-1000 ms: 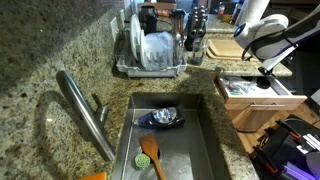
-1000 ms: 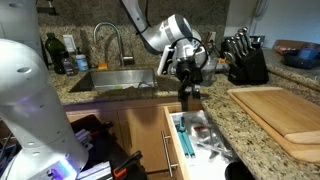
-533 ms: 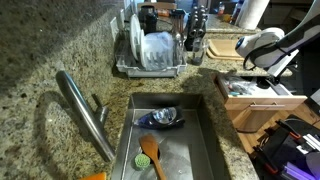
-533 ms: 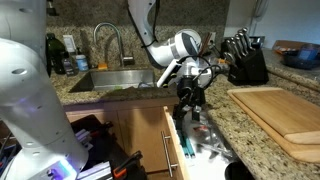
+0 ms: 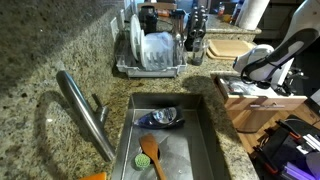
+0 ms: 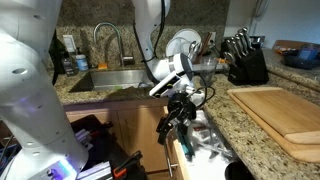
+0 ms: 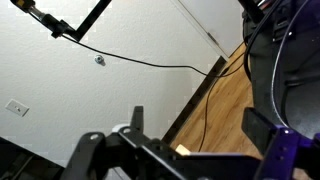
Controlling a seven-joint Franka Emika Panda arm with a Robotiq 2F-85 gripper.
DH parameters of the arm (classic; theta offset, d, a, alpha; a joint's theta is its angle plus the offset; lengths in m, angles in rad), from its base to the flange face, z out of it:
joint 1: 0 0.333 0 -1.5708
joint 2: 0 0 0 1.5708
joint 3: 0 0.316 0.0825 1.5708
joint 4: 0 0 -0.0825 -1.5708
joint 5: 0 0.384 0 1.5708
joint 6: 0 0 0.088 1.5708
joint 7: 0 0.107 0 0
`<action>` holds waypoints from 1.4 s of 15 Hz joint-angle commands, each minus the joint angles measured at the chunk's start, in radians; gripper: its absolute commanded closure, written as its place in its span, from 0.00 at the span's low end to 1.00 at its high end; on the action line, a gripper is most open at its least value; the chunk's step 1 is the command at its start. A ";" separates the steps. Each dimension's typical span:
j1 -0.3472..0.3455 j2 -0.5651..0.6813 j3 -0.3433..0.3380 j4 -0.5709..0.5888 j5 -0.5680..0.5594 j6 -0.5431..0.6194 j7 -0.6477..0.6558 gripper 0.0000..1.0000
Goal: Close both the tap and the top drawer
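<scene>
curved steel tap (image 5: pixel 83 108) stands upright — top drawer (image 5: pixel 265 99) seemingly pulled open

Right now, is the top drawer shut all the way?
No, the top drawer is pulled out, and the utensils inside it are showing.

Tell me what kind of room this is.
Most likely a home kitchen: granite counter with a steel sink and tap, a dish rack, and a knife block beside two wooden cutting boards.

Counted one tap (image 5: pixel 85 112), one drawer (image 5: pixel 265 103), one sink (image 5: pixel 125 135), one dish rack (image 5: pixel 150 69), one knife block (image 6: pixel 245 65), two cutting boards (image 6: pixel 285 115), one wooden spoon (image 5: pixel 150 152), one bowl (image 5: pixel 162 117).
</scene>
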 commanded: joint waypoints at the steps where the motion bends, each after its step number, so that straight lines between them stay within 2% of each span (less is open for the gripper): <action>1: -0.002 0.008 0.003 0.001 0.002 -0.003 0.001 0.00; 2: -0.001 0.009 0.003 0.000 0.002 -0.003 0.001 0.00; 5: -0.035 -0.069 0.002 -0.062 0.162 0.066 0.032 0.00; 10: -0.061 -0.172 -0.053 -0.222 0.319 0.197 0.028 0.00; 14: -0.078 -0.175 -0.083 -0.264 0.467 0.305 0.032 0.00; 16: -0.074 -0.145 -0.069 -0.245 0.594 0.352 0.032 0.00; 18: -0.056 -0.120 -0.056 -0.235 0.700 0.458 0.060 0.00; 19: -0.021 -0.113 -0.061 -0.237 0.665 0.535 0.117 0.00; 21: 0.028 -0.089 -0.074 -0.219 0.587 0.619 0.197 0.00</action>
